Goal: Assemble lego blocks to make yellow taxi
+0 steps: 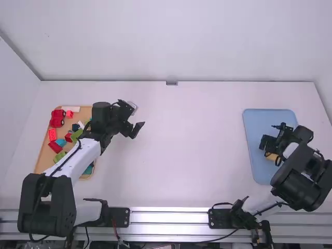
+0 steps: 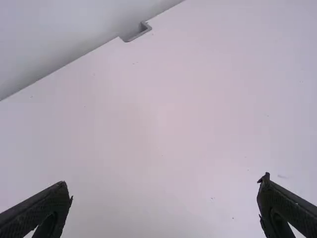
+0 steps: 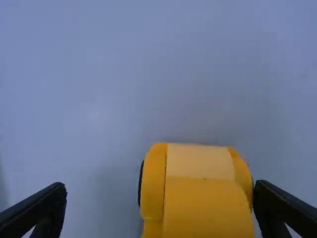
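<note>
We see a white table [image 1: 187, 150] against pale walls [image 1: 176, 41], with a metal rail [image 1: 168, 218] along the near edge and a small grey fitting [image 1: 171, 83] at the far edge. Our left arm is angled across the tan tray [image 1: 44, 160], its left gripper [image 1: 139, 130] over bare table just beyond the tray's inner side, jaws wide apart with nothing between them. Our right arm is folded over the blue tray [image 1: 249, 145], its right gripper [image 1: 272, 152] low, jaws apart on either side of the taxi [image 3: 203, 198]; one jaw is right beside it, and we cannot tell if they touch. We count two trays, one yellow taxi in the blue one near its near end, and one red car [image 1: 56, 121] in the tan one, along with at least four red blocks [image 1: 52, 134], at least two green blocks [image 1: 77, 136] and other pieces partly hidden by the arm.
</note>
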Controlling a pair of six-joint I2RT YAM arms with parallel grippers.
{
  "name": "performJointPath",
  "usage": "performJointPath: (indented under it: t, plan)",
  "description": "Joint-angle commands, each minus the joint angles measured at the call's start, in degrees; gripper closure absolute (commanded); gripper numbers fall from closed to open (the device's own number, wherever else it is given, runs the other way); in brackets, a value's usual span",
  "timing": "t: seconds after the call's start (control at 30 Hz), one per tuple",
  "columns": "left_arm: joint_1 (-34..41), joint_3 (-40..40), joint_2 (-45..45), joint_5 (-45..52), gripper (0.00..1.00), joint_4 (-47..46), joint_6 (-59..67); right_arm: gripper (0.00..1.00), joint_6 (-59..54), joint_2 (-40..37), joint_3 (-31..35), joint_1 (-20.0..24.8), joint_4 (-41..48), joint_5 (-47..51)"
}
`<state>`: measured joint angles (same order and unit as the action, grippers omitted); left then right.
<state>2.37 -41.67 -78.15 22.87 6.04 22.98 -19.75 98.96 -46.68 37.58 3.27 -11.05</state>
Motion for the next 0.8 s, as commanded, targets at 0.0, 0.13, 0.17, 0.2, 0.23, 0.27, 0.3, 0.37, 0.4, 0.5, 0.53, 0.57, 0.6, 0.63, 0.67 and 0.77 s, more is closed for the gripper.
performJointPath:
  t: [0.0,0.13,0.17,0.2,0.23,0.27,0.3,0.37,0.4,0.5,0.53,0.57,0.6,0.63,0.67,0.77]
  plan:
    - [0.2,-0.1,3.0,-5.3,0.01,0.2,-4.5,0.01,0.3,-3.8,-4.2,-3.0,5.0,5.3]
    - [1.7,-0.1,6.1,-11.2,0.01,-0.6,-6.2,0.01,0.7,-7.9,-7.0,-7.6,11.5,11.0]
    - [2.8,-0.1,8.3,-12.6,0.01,-1.5,-5.0,0.01,1.7,-10.3,-7.7,-10.0,13.2,13.2]
    - [3.6,-0.1,10.3,-13.5,0.01,-2.3,-4.1,0.01,2.0,-12.4,-8.0,-12.3,14.2,14.8]
    - [3.8,-0.1,10.5,-13.6,0.01,-2.4,-3.9,0.01,2.0,-12.8,-8.1,-12.6,14.3,15.1]
    - [4.7,-0.1,12.6,-14.0,0.01,-2.9,-2.9,0.01,1.9,-15.1,-8.2,-15.0,15.0,16.2]
    - [5.7,-0.1,14.3,-14.7,0.01,-3.2,-2.6,0.01,2.0,-17.0,-8.2,-17.1,15.3,17.0]
    - [7.4,-0.1,17.6,-15.5,0.01,-3.3,-2.6,0.01,1.9,-20.4,-8.2,-21.0,15.8,17.6]
    - [8.3,-0.1,19.6,-15.5,0.01,-3.3,-2.6,0.01,1.2,-22.9,-8.2,-23.8,16.5,17.5]
    - [9.6,-0.1,24.2,-15.4,0.01,-3.2,-2.6,0.01,-1.0,-27.7,-8.2,-29.6,18.2,17.5]
    - [9.8,-0.1,26.4,-15.3,0.01,-3.3,-2.6,0.01,-2.4,-30.0,-8.2,-32.7,18.8,17.5]
    - [9.8,-0.1,27.7,-14.7,0.01,-3.3,-2.6,0.01,-3.3,-31.2,-8.2,-34.5,19.2,17.5]
    - [9.6,0.1,28.9,-14.6,0.01,-3.4,-2.7,0.02,-3.9,-32.4,-8.1,-36.3,19.3,17.3]
    - [9.4,0.4,29.2,-14.9,0.02,-3.7,-3.0,0.02,-3.6,-32.7,-7.8,-36.5,19.0,17.0]
    - [8.7,1.0,29.8,-15.5,0.03,-4.4,-3.7,0.03,-3.0,-33.3,-7.2,-37.2,18.4,16.4]
    - [6.8,2.9,31.7,-17.5,0.06,-6.0,-5.6,0.06,-1.1,-35.1,-5.3,-37.6,16.6,14.6]
